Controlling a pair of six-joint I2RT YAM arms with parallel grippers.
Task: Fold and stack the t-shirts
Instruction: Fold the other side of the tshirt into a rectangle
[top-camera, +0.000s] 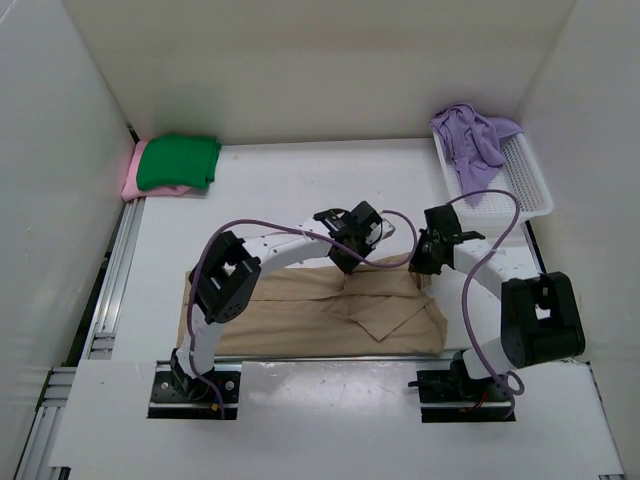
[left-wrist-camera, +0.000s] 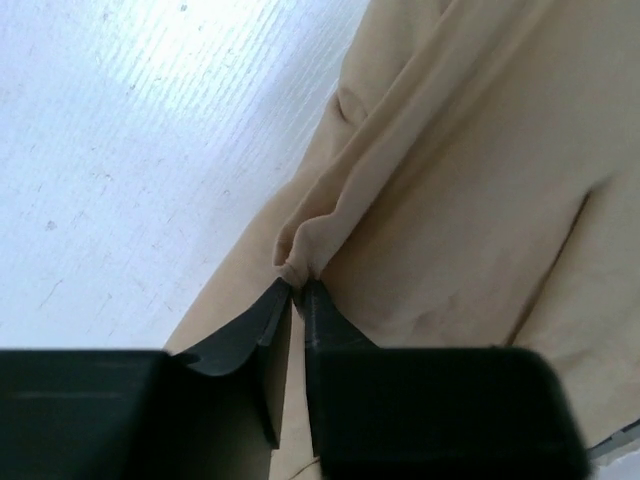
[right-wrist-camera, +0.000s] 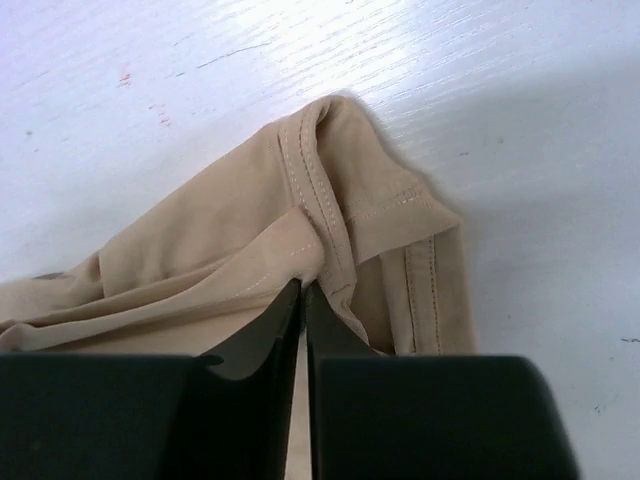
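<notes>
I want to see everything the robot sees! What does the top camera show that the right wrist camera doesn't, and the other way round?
Only the top view shows the left gripper, the green shirt folded on the pink shirt in the far left corner, and the lavender shirt in the white basket. Only the right wrist view shows the stitched hem up close, with the right gripper pinching the cloth there. Both show the tan shirt lying on the white table.
</notes>
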